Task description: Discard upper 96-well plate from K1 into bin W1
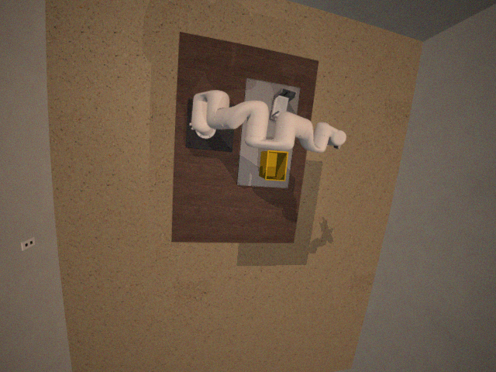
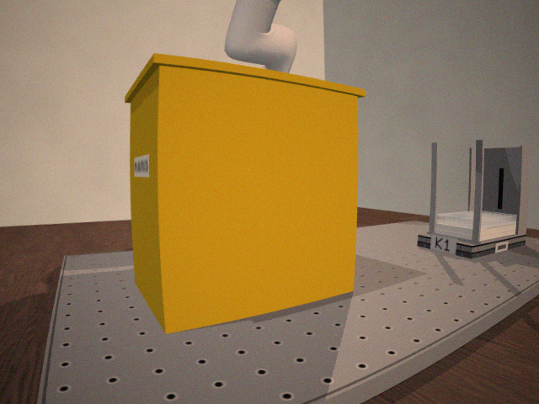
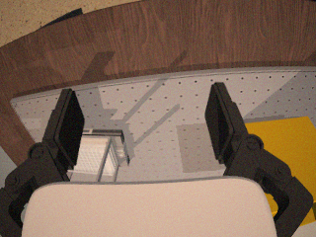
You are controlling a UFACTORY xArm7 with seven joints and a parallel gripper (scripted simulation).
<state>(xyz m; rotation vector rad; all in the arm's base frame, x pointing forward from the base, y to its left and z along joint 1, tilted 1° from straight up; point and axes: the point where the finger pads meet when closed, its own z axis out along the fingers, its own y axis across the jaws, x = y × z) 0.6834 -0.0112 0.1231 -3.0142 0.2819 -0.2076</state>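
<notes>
The stack rack K1 stands on the grey perforated mat, with four grey posts and a dark base. White 96-well plates lie stacked inside it; I cannot clearly separate upper from lower. The rack also shows from above and in the wrist view. The yellow plastics bin W1 stands upright on the mat, also seen from above and in the wrist view. My gripper is open and empty, high above the table, apart from the rack and the bin. From above it sits at the arm's end, past the table's right edge.
The grey mat lies on a brown wooden table. The white arm reaches across the mat between rack and bin. The arm's dark base sits on the left of the table.
</notes>
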